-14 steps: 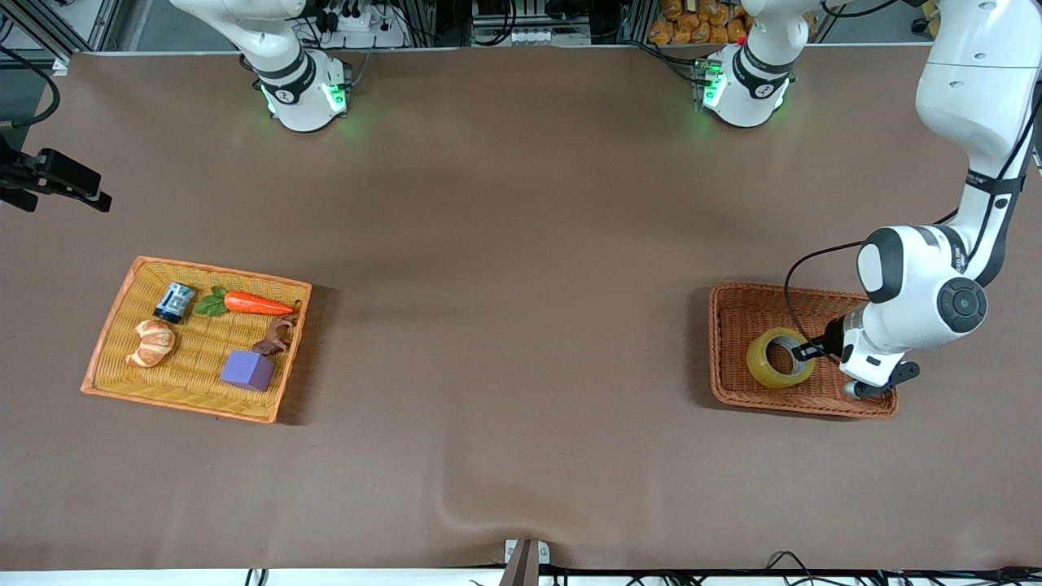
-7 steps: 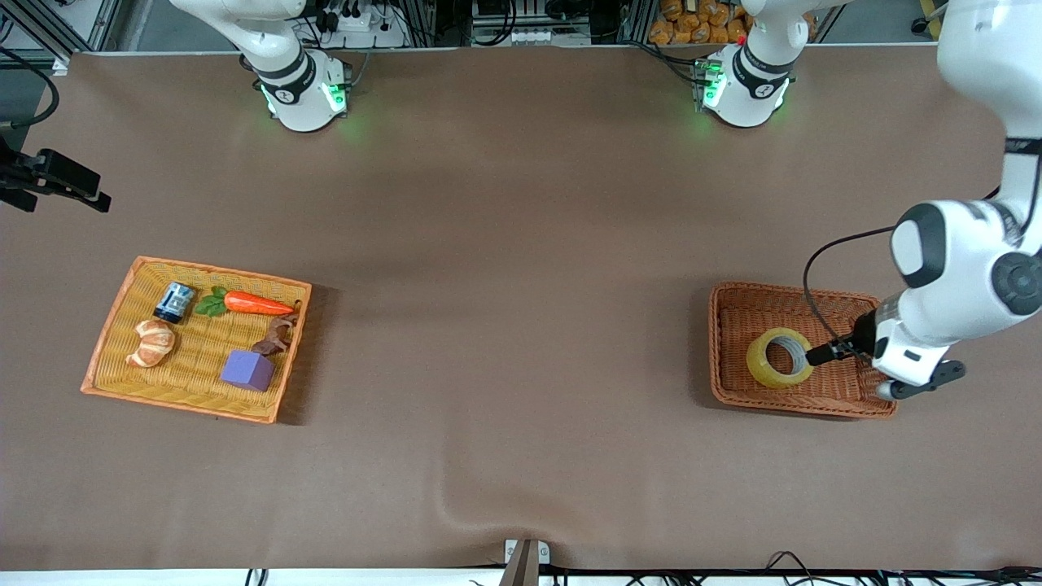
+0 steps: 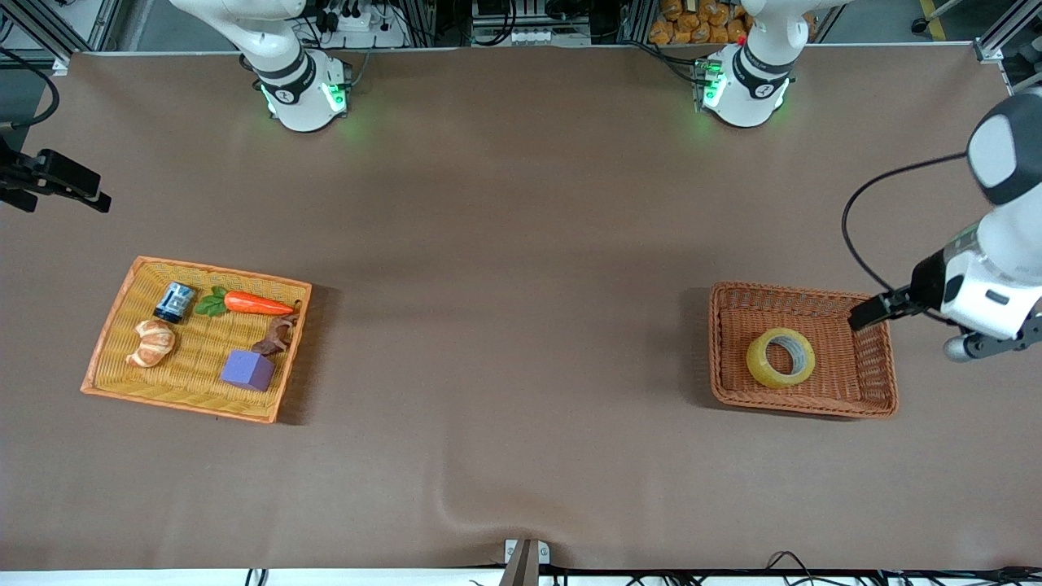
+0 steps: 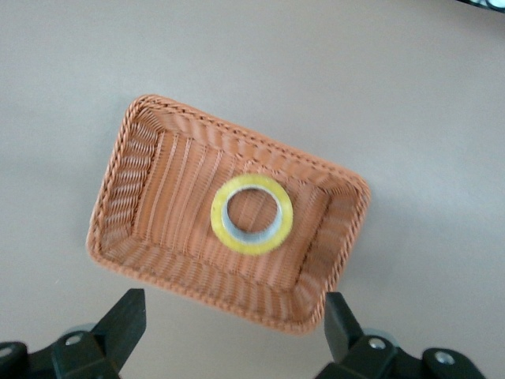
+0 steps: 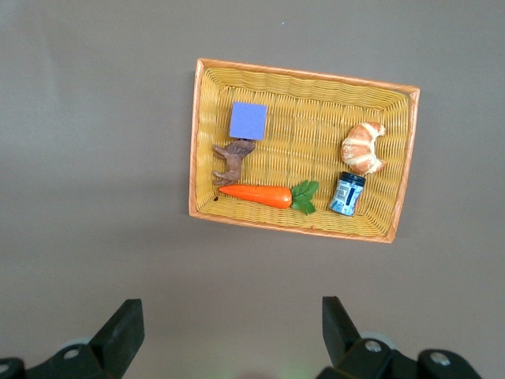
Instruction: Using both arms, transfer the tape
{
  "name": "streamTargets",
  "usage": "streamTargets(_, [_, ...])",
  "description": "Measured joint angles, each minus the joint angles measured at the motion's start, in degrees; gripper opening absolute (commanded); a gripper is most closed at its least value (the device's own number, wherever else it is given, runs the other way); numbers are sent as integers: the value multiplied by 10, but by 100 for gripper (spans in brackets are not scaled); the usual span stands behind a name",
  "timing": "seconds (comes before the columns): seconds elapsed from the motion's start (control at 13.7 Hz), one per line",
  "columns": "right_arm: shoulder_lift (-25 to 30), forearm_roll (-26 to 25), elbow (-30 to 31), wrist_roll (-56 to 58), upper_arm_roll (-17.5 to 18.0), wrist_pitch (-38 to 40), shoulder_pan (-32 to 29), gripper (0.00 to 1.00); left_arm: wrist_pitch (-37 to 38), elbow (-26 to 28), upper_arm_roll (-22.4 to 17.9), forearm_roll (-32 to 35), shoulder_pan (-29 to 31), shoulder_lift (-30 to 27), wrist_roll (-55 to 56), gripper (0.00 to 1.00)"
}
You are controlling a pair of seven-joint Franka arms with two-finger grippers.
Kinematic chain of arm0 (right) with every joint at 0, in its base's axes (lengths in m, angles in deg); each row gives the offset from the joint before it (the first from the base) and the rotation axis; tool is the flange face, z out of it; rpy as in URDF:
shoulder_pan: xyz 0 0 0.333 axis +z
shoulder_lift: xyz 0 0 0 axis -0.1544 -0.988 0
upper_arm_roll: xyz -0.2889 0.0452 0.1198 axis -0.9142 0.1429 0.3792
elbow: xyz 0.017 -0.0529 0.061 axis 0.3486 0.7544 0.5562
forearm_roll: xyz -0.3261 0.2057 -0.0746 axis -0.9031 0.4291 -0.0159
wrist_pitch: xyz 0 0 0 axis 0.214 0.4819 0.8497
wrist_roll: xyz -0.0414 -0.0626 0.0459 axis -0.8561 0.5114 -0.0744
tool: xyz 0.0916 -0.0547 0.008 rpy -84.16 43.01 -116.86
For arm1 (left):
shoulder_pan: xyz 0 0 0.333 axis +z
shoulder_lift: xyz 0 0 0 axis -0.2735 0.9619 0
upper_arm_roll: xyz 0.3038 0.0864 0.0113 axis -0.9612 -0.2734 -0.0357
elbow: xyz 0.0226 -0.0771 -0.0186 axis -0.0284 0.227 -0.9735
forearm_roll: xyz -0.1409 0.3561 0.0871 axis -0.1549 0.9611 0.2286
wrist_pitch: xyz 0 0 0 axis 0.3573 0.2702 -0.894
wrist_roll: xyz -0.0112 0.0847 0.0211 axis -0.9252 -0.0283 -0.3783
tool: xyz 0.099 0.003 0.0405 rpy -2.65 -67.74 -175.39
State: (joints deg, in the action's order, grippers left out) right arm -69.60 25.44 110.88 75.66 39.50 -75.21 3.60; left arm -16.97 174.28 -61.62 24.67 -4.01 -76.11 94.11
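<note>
The translucent yellowish ring of packing tape with a grey core (image 3: 781,357) lies flat in the middle of the reddish-brown woven basket (image 3: 721,342), gripped by nothing, so the transfer looks either finished with the tape delivered here or not yet begun; the frames alone do not settle which. The left gripper (image 3: 863,314) hangs above that basket's edge toward the left arm's end of the table, fingers spread wide and empty. The right gripper (image 5: 229,341), likewise wide open and empty, waits high above the yellow woven tray (image 3: 113,342), well apart from the basket toward the right arm's end, holding a croissant (image 3: 151,343), an orange carrot (image 3: 256,303), a purple block (image 3: 247,369), a small brown figure (image 3: 277,335) and a small blue can (image 3: 174,302).
</note>
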Motion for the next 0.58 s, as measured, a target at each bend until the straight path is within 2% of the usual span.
streamTargets(0.22, [0, 0, 0, 0, 0, 0, 0, 100, 46, -30, 9, 2, 0, -28, 0, 100])
streamTargets(0.58, [0, 0, 0, 0, 0, 0, 0, 100, 75, -32, 9, 13, 0, -55, -30, 100])
